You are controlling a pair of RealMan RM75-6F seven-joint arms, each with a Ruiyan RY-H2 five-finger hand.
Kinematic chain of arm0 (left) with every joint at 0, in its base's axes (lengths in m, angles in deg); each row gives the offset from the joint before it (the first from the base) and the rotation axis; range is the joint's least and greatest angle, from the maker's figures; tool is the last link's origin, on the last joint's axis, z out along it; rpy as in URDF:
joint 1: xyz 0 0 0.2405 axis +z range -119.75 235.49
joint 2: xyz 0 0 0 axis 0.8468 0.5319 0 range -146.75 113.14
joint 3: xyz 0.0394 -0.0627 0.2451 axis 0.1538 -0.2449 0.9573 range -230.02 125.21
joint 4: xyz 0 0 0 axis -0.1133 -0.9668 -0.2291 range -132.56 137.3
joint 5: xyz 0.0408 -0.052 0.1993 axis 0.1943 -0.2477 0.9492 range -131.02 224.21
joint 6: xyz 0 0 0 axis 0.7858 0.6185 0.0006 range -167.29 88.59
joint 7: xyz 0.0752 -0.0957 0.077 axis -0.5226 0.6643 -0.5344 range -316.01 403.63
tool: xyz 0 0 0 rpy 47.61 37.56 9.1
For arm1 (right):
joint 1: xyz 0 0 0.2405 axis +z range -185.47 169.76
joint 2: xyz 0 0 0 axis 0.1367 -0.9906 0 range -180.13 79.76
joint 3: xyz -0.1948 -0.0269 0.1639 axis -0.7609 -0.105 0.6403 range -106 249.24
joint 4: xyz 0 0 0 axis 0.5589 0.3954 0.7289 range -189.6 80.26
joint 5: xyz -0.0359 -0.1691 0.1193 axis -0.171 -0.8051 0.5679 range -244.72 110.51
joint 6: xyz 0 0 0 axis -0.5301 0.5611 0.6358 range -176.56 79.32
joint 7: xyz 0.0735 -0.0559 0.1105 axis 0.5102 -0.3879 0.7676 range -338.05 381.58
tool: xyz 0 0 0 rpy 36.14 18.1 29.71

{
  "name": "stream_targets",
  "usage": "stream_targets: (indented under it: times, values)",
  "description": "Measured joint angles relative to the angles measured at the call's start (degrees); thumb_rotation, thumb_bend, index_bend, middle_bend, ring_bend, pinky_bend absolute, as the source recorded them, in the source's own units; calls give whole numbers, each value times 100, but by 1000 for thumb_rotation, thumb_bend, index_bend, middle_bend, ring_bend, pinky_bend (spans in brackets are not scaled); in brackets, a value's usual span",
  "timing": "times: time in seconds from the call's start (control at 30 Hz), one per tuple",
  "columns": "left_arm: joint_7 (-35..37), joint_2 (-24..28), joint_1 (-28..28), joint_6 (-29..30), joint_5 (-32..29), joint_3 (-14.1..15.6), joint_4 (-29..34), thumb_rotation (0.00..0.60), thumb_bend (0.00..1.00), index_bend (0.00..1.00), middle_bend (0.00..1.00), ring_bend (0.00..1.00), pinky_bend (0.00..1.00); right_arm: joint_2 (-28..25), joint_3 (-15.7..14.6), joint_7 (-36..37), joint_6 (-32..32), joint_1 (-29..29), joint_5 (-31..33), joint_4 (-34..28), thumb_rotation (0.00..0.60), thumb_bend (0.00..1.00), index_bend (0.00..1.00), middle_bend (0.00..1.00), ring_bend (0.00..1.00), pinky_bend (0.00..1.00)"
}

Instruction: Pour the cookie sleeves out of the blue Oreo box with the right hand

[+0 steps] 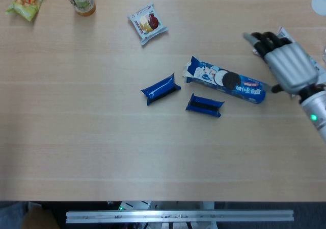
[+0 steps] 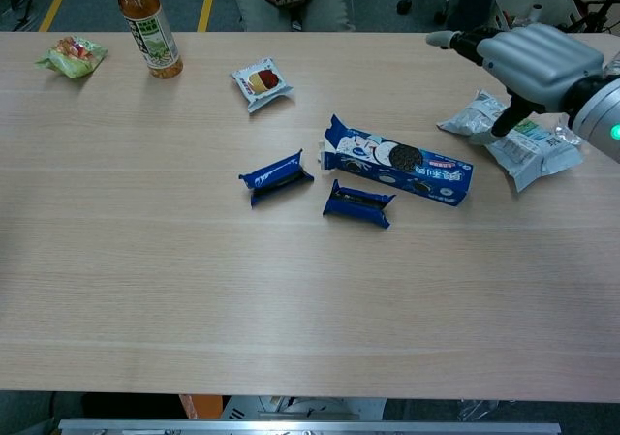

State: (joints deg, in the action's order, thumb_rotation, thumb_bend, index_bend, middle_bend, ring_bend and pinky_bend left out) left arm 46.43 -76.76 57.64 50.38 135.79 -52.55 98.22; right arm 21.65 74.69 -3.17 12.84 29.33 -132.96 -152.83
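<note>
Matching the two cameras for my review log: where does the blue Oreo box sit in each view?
Head view: blue Oreo box lies flat right of centre.
Chest view: same box lies flat right of centre.
Shared landmark: the cookie sleeve just below its open end.

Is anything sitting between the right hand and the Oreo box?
Yes, the crumpled wrapper. The right hand is open above the table, beyond the box at its closed end, with the wrapper between them. The crumpled wrapper lies under the hand.
</note>
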Motion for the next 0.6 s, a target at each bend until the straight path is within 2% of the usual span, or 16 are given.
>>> stream_targets:
  times: [0.2,0.4,0.6]
  values:
    - [134,-16,-44,-60,-54,-46,-109,600,201,134,115,117,58,-492,-116,294,694,-619,-96,-285,600,22,20,154,130,317]
    - [31,-53,-101,-53,0,-90,-117,600,201,134,115,117,58,-665,-224,613,1523,-1273,-353,-273,600,33,86,204,130,317]
    - [-179,-86,-146,2,206,-80,-10,600,201,134,115,117,58,-697,-394,1021,2270,-2008,-699,-124,600,33,92,206,129,317]
